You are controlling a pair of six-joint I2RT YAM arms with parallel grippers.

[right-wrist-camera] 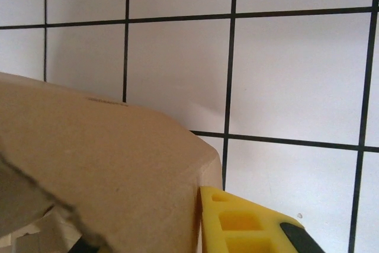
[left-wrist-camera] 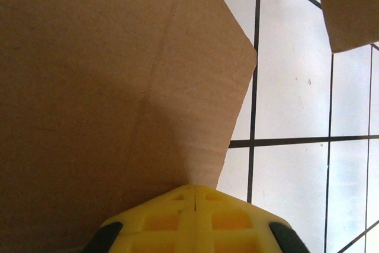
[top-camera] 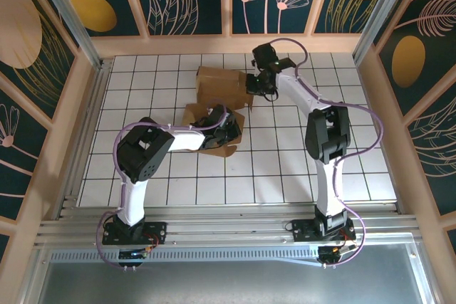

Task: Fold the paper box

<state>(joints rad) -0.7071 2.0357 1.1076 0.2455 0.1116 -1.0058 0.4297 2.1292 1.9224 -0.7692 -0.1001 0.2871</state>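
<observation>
Brown cardboard, the paper box (top-camera: 214, 85), sits half-folded toward the table's (top-camera: 342, 169) far edge. Fingers pressed together, the left gripper (left-wrist-camera: 192, 197) seems to pin a flap. The right gripper (top-camera: 259, 82) meets the raised panel – I cannot tell its grip. Hold the base down and fold along the crease.

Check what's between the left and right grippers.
The paper box: in the top external view its brown cardboard spans the stretch from left gripper to right gripper.
</observation>
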